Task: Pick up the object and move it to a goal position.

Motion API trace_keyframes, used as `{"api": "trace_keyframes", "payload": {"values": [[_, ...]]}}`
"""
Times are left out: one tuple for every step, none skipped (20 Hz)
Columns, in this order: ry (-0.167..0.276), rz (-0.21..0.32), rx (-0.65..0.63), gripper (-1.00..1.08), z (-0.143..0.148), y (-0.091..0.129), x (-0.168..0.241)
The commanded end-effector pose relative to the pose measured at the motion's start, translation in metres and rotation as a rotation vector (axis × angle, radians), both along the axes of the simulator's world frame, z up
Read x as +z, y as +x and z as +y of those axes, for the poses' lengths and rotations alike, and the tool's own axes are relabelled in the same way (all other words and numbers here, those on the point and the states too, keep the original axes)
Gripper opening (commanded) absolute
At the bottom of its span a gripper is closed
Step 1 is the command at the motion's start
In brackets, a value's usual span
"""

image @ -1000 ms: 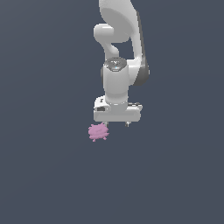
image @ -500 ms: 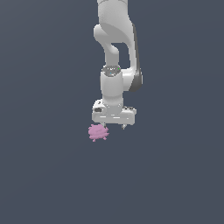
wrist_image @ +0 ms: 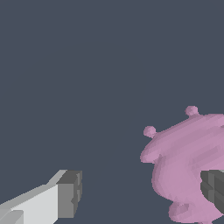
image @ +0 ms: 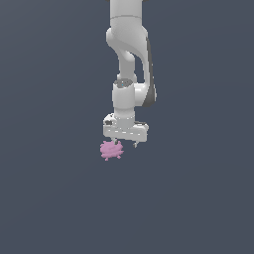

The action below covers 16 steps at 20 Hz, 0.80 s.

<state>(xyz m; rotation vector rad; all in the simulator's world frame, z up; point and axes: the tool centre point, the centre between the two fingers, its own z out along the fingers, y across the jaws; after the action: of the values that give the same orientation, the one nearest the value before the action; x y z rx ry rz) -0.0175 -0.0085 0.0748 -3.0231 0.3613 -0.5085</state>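
The object (image: 110,150) is a small pink lumpy blob with short bumps, lying on the dark grey floor. My gripper (image: 126,144) hangs just above the floor, pointing down, its jaws open and empty. It sits a little to the exterior view's right of the blob, and one fingertip (image: 116,142) is at the blob's upper edge. In the wrist view the blob (wrist_image: 183,157) fills one side. One dark finger pad (wrist_image: 214,186) overlaps it, and the other finger (wrist_image: 65,194) stands apart over bare floor. The gripper's midpoint (wrist_image: 140,192) lies beside the blob.
The white arm (image: 130,64) rises from the gripper towards the top of the exterior view. Plain dark grey floor (image: 198,198) lies all around. No other objects and no goal marker show.
The gripper has moved a little to the exterior view's left and slightly lower, closer to the pink blob. The blob has not moved.
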Motion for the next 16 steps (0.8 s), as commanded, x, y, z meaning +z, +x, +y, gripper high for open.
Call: {"api": "trace_keyframes", "payload": {"values": [[0.0,-0.026,-0.026,1.08,-0.005,-0.006,-0.007],[0.0,-0.035,-0.036,1.08,-0.007,-0.009,-0.009],[0.0,-0.045,-0.047,1.08,-0.008,-0.012,-0.012],[0.0,-0.055,-0.057,1.08,-0.01,-0.015,-0.014],[0.0,-0.065,-0.067,1.08,-0.012,-0.017,-0.017],[-0.001,-0.075,-0.077,1.08,-0.014,-0.02,-0.019],[-0.001,-0.085,-0.087,1.08,-0.016,-0.023,-0.021],[-0.002,-0.095,-0.097,1.08,-0.018,-0.027,-0.023],[-0.002,-0.105,-0.107,1.08,-0.02,-0.03,-0.025],[-0.003,-0.115,-0.116,1.08,-0.022,-0.033,-0.026],[-0.004,-0.124,-0.125,1.08,-0.024,-0.036,-0.028],[-0.004,-0.133,-0.134,1.08,-0.025,-0.039,-0.029],[-0.005,-0.141,-0.142,1.08,-0.027,-0.042,-0.031],[-0.006,-0.149,-0.15,1.08,-0.028,-0.045,-0.032],[-0.007,-0.157,-0.157,1.08,-0.03,-0.048,-0.033],[-0.007,-0.164,-0.164,1.08,-0.031,-0.05,-0.034]]}}
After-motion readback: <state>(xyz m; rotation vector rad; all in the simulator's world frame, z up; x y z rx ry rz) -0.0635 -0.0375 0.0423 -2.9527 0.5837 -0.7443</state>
